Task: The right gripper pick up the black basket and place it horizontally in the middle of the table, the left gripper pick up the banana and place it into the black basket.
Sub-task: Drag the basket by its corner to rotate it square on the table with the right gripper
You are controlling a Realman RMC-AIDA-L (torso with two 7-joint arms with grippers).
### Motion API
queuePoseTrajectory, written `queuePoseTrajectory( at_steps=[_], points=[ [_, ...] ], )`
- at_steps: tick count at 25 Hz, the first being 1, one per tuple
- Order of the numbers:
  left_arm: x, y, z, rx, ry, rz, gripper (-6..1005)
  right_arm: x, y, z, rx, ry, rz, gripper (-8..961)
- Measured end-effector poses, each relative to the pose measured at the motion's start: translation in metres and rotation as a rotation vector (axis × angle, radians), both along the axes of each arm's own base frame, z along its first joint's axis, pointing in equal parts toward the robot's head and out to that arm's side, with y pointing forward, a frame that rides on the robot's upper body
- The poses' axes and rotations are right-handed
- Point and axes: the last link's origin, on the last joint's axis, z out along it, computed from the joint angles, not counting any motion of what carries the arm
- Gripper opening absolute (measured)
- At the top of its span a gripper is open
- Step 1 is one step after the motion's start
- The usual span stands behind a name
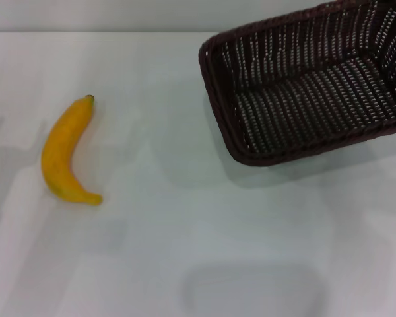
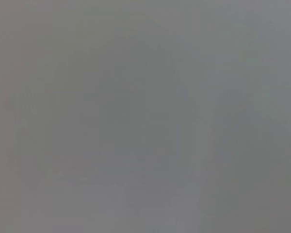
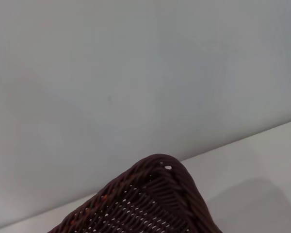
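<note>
The black basket is at the far right of the table in the head view. It sits askew with its open side tilted toward me and runs out of the picture on the right. One rolled corner of it shows in the right wrist view. The banana lies flat on the table at the left, stem end pointing away from me, well apart from the basket. Neither gripper shows in any view. The left wrist view shows only a plain grey surface.
The white tabletop stretches between the banana and the basket and toward the near edge. A pale wall rises behind the table's far edge. A faint rectangular shadow lies on the table near the front.
</note>
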Motion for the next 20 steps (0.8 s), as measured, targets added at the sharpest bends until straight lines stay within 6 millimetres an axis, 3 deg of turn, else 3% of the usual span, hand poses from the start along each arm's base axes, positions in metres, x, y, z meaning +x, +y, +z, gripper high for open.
queuePoseTrajectory(
  at_steps=[10, 20],
  points=[
    [-0.002, 0.002, 0.002, 0.003, 0.002, 0.009, 877, 0.013, -0.007, -0.016, 0.049, 0.125, -0.026, 193],
    [-0.006, 0.005, 0.002, 0.004, 0.000, 0.022, 877, 0.027, -0.019, -0.057, 0.066, 0.190, -0.071, 196]
  ],
)
